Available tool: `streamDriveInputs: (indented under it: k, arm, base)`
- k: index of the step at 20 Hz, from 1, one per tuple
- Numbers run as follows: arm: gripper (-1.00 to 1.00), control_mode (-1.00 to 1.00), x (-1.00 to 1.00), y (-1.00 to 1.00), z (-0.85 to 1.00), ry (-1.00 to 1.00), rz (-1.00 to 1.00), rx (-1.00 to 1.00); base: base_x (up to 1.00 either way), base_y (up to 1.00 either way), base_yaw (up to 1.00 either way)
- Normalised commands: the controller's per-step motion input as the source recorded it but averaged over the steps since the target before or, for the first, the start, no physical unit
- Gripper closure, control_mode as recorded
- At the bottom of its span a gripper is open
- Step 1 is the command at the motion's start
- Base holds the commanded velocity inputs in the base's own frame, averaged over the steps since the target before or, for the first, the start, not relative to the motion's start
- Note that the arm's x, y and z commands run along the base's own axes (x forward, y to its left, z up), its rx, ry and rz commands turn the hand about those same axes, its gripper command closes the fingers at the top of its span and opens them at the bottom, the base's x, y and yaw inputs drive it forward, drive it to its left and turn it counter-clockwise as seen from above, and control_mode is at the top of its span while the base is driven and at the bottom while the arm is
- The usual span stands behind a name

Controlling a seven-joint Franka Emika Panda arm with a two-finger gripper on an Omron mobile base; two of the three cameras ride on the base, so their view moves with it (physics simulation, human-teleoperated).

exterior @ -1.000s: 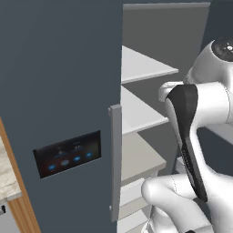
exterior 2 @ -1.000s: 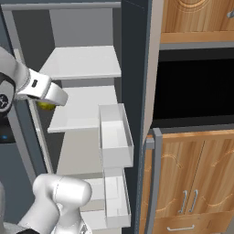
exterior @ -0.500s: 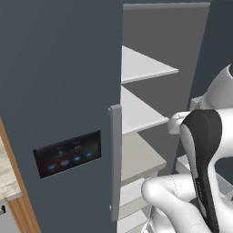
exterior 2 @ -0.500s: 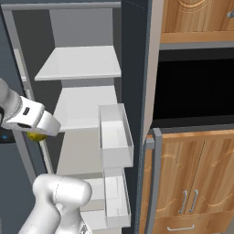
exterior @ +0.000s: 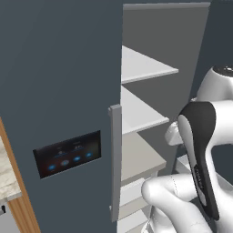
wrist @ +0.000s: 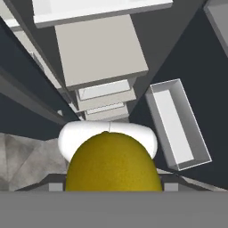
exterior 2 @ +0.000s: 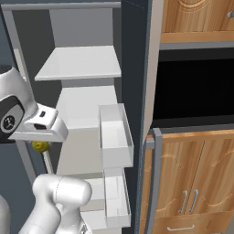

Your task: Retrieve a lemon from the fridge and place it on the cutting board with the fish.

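Clearly the small round yellow-green lemon (wrist: 112, 163) sits at the bottom of the hand view, pressed close to the camera where the finger tips rise, so the two-finger gripper (exterior 2: 40, 145) is closed around the fruit. From the right base view the same lemon (exterior 2: 39, 146) peeks out beneath the white hand, out in front of the tall dark slate-grey fridge (exterior 2: 133, 68), whose door stands open and shows white shelves (exterior 2: 80, 64). Two clear rectangular door bins (exterior 2: 114, 137) hang one above the other on the inside of the open door. Seen from the left base view, the fridge's closed door carries a black control panel with blue lights (exterior: 68, 154) beside a long grey vertical handle (exterior: 115, 161).
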Motion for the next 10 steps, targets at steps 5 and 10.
streamDriveInputs:
  k: [5,10]
  arm:
    - [1.0,-1.0,0.0,0.0,-0.13,0.0,0.0,-0.01]
    - [1.0,-1.0,0.0,0.0,0.0,0.0,0.0,0.0]
  base:
    - [0.0,0.0,0.0]
    - [0.0,0.0,0.0]
